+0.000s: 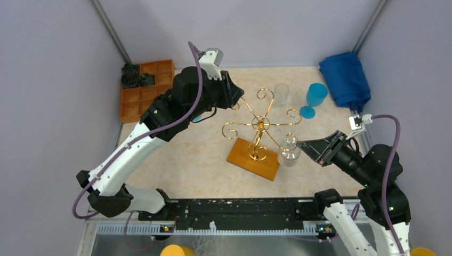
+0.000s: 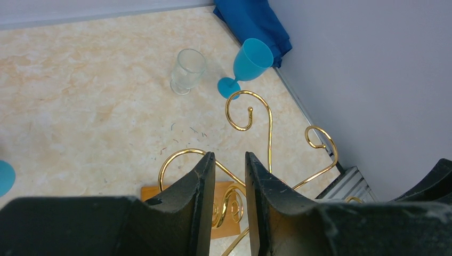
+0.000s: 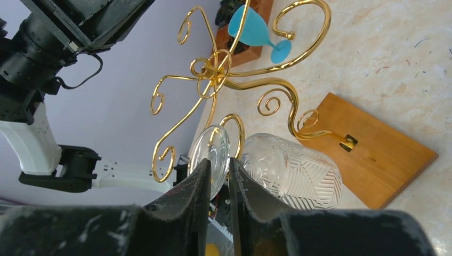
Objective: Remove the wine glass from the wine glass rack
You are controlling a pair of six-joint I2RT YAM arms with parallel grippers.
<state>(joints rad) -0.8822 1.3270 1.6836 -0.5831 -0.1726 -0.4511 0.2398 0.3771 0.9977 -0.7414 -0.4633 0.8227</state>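
Note:
The gold wire wine glass rack (image 1: 261, 125) stands mid-table on its orange-brown wooden base (image 1: 253, 159). A clear cut-pattern wine glass (image 1: 289, 152) hangs upside down from the rack's near-right arm. In the right wrist view its bowl (image 3: 293, 170) lies right of the fingers and its round foot (image 3: 210, 152) sits between them. My right gripper (image 1: 303, 144) (image 3: 218, 162) is still a little open around that foot. My left gripper (image 1: 234, 97) (image 2: 230, 156) hovers above the rack's far-left arm (image 2: 181, 154) with its jaws a little apart and empty.
A blue goblet (image 1: 315, 96) and a clear tumbler (image 1: 281, 93) stand behind the rack. A blue cloth (image 1: 345, 80) lies at the back right corner. An orange compartment tray (image 1: 144, 93) with dark objects sits back left. Another blue goblet (image 3: 250, 29) stands under my left arm.

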